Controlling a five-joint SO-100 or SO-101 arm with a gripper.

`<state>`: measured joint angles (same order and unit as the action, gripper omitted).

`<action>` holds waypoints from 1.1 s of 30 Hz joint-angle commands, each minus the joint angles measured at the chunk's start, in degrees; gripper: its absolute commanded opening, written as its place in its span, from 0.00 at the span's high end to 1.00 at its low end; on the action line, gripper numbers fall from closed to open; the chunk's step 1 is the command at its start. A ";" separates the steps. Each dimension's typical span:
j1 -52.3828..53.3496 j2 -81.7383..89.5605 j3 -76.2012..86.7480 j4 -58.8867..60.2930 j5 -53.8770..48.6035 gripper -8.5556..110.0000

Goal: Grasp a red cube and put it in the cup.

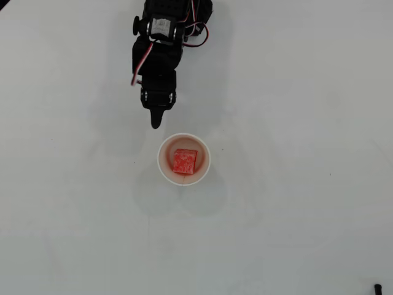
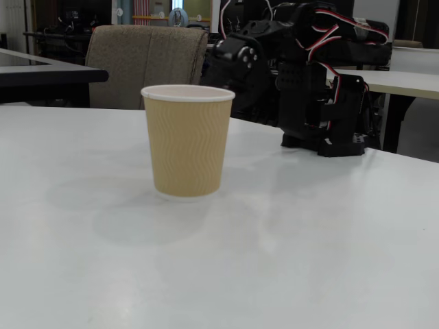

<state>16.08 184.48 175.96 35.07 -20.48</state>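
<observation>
The red cube [image 1: 184, 161] with whitish speckles lies inside the cup [image 1: 164, 173], seen from above in the overhead view. From the side, in the fixed view, the cup [image 2: 187, 140] is tan with a white rim and hides the cube. My gripper [image 1: 156, 122] is shut and empty, its black tip pointing down the picture just above the cup's upper left rim, apart from it. In the fixed view the gripper [image 2: 211, 67] is behind the cup and mostly in sight.
The arm's base [image 2: 322, 89] with red and white wires stands at the back of the white table [image 1: 295, 203]. A small dark object [image 1: 379, 288] sits at the lower right corner. A padded chair [image 2: 144, 62] is behind the table.
</observation>
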 commanded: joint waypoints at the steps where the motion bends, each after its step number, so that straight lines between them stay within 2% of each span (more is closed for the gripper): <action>1: 0.44 1.41 3.96 2.64 6.50 0.92; 16: -2.46 1.76 4.31 2.81 8.35 0.93; 22: -0.97 1.76 4.31 1.14 20.57 0.93; 33: -3.25 1.67 4.31 1.67 21.09 0.93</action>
<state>12.83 185.19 176.04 37.53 0.09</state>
